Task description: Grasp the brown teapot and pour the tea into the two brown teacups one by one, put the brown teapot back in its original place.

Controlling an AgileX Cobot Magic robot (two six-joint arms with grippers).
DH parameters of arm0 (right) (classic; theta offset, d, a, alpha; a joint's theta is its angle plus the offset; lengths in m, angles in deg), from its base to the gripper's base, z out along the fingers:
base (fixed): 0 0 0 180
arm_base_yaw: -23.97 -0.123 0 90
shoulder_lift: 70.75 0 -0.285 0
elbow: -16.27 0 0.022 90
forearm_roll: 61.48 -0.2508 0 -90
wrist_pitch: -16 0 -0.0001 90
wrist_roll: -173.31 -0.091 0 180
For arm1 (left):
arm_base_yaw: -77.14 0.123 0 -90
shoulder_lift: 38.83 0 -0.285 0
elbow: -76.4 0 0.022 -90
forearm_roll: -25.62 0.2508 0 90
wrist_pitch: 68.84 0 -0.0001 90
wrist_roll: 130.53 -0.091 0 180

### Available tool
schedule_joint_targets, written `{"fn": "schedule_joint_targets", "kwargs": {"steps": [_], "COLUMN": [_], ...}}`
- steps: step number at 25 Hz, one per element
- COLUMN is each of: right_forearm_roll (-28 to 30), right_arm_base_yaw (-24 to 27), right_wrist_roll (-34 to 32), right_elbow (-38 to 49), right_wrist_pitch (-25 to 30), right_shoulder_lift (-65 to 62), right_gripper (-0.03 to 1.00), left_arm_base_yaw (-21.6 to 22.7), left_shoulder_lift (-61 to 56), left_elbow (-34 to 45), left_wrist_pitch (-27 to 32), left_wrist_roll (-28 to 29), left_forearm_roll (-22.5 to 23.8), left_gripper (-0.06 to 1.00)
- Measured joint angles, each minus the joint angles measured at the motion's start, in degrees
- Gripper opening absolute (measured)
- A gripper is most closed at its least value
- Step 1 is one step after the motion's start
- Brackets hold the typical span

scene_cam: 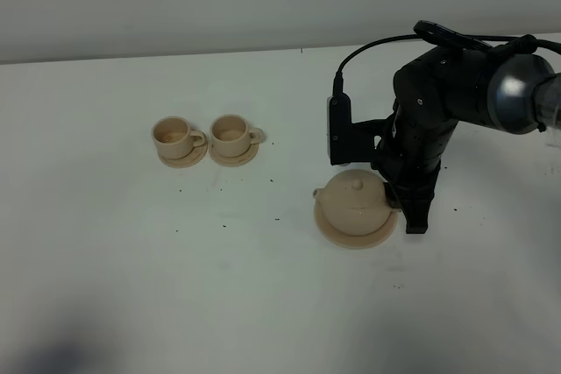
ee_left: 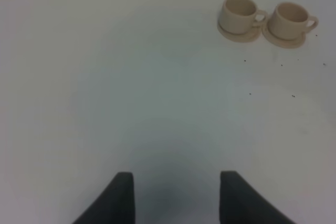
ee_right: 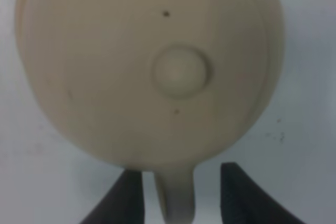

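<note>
The left gripper does not appear in the overhead view. Its own wrist camera shows its two dark fingers standing apart over bare white table, jaws open and holding nothing.

The two brown teacups stand left of centre, side by side and close together. The left teacup and the right teacup each sit upright on a small matching saucer, with the loop handles turned to the right. From above both cups look empty inside. Small dark specks are scattered on the table between the cups and the pot.

The brown teapot sits right of centre, upright on the round tan plate, well apart from the cups. Its lid is on with the lid knob on top, and its spout points left toward the cups.

The right arm reaches down at the pot's right side. The right gripper has its jaws open, one finger on either side of the teapot handle. A narrow gap shows on each side, so the fingers have not closed on the handle.
</note>
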Motion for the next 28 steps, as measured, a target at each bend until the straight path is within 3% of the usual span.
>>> {"fn": "schedule_joint_targets", "kwargs": {"steps": [20, 28], "right_forearm_roll": [0.9, 4.6], "right_arm_base_yaw": [0.0, -1.4], "right_wrist_roll": [3.2, 4.1], "right_elbow": [0.0, 0.0], "right_wrist_pitch": [-0.5, -0.6], "right_shoulder_lift": [1.2, 1.2], "right_gripper": [0.28, 0.27], "left_arm_base_yaw": [0.0, 0.0], "left_shoulder_lift": [0.0, 0.0], "left_elbow": [0.0, 0.0], "left_wrist_pitch": [0.0, 0.0], "left_wrist_roll": [-0.1, -0.1], "left_forearm_roll": [0.0, 0.0], "left_gripper": [0.40, 0.40]}}
